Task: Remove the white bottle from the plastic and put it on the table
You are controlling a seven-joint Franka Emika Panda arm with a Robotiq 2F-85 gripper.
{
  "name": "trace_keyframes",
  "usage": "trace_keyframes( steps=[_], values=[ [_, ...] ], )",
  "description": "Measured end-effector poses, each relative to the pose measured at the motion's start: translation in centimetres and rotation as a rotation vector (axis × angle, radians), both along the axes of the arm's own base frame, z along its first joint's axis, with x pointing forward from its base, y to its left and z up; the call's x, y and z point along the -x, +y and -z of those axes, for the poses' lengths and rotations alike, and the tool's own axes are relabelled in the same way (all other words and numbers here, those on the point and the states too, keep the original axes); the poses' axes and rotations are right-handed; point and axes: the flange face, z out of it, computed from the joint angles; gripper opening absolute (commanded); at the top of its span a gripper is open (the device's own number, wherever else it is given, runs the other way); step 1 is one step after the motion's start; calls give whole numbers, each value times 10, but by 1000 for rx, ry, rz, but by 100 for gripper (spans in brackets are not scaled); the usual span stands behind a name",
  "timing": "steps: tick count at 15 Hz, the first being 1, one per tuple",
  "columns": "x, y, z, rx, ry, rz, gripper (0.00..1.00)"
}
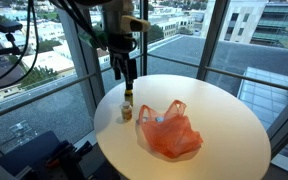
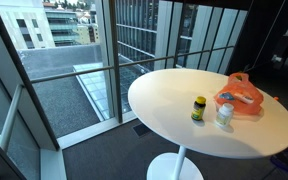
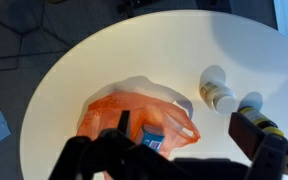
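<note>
Exterior view: gripper point(image 1: 125, 75) hangs vertical, spread wide, above the yellow-capped bottle point(image 1: 127, 110).

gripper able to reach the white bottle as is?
Probably yes: the white bottle stands uncovered beside the bag, top free. The open gripper hangs nearby; the yellow-capped bottle crowds one side.

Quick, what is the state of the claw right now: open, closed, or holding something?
Claw: open, holding nothing.
</note>
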Motion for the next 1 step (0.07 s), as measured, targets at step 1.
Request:
trace_keyframes(
  steps=[1],
  values=[
    [0,0,-1,0,-1,0,100]
  ],
)
